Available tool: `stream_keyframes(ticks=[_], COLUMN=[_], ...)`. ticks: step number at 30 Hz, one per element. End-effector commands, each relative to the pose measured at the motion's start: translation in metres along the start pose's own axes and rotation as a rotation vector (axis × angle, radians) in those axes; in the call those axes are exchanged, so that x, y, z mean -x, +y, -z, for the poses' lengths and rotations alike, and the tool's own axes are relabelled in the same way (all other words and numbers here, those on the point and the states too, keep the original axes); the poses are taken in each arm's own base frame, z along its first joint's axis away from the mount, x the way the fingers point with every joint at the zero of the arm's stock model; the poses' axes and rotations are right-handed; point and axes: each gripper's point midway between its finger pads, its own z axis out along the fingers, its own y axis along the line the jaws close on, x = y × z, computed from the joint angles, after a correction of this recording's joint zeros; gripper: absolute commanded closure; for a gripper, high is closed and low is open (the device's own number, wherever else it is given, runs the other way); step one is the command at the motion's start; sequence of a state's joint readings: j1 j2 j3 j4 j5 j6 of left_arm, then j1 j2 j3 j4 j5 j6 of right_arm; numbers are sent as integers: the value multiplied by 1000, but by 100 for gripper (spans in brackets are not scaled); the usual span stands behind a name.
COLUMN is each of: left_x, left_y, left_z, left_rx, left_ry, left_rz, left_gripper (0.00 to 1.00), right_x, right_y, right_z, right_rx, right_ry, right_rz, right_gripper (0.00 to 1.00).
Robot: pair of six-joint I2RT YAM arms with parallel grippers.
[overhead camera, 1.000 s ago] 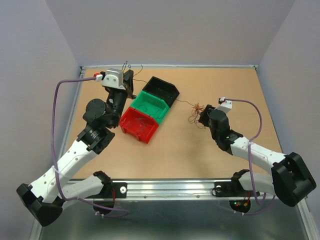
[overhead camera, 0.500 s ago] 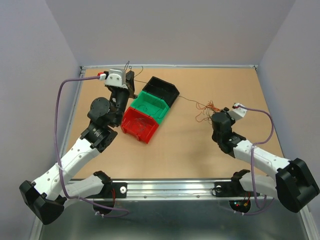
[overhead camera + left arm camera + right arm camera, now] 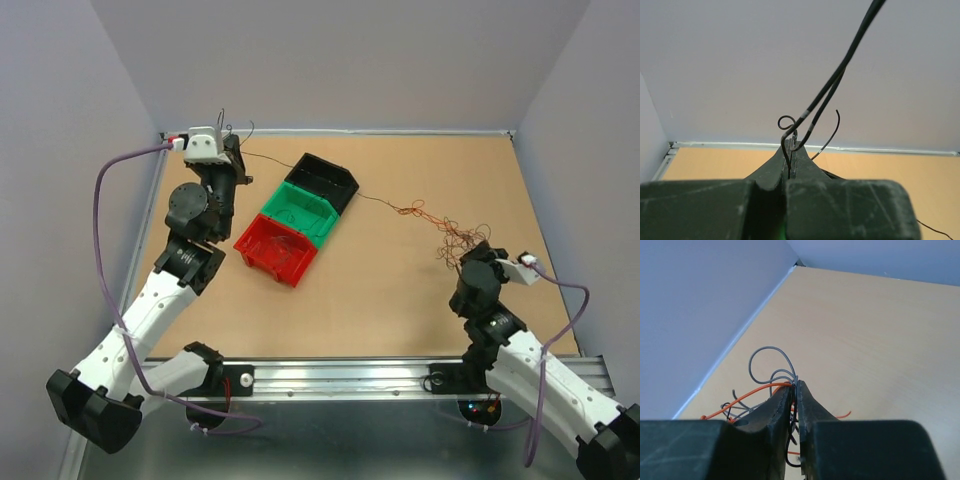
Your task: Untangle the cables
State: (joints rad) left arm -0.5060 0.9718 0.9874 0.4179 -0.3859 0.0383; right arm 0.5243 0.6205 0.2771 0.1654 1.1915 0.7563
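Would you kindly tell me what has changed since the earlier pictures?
The right gripper pulled back toward the near right edge, dragging the cables along; the left gripper moved toward the far left corner, stretching the clump out. The left one stays shut and the right one has closed on the cables. The red bin, green bin and black bin have not moved.

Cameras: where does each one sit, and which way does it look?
Top: high behind the robot, looking down at the table; left arm, right arm, bins and cables show.
Left wrist: on the left arm, looking along the shut left gripper toward the back wall.
Right wrist: on the right arm, looking along the shut right gripper over the table.
Shared: all three show the cables.
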Motion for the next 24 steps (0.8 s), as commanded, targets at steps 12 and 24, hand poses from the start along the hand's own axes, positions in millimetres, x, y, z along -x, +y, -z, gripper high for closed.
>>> stream_keyframes(ticks=[12,24], left_x=[-7,-21], left_y=[61,128], left_z=[-40,-53], left_rx=[66,129], left_ry=[1,34], left_rz=[154,259], left_gripper=[100,100], right_x=[47,48], right_y=[-60,-75], right_z=[16,17], right_rx=[-53,-119], right_ry=[-178,-200], right_rz=[-347,-415], right_gripper=[100,100])
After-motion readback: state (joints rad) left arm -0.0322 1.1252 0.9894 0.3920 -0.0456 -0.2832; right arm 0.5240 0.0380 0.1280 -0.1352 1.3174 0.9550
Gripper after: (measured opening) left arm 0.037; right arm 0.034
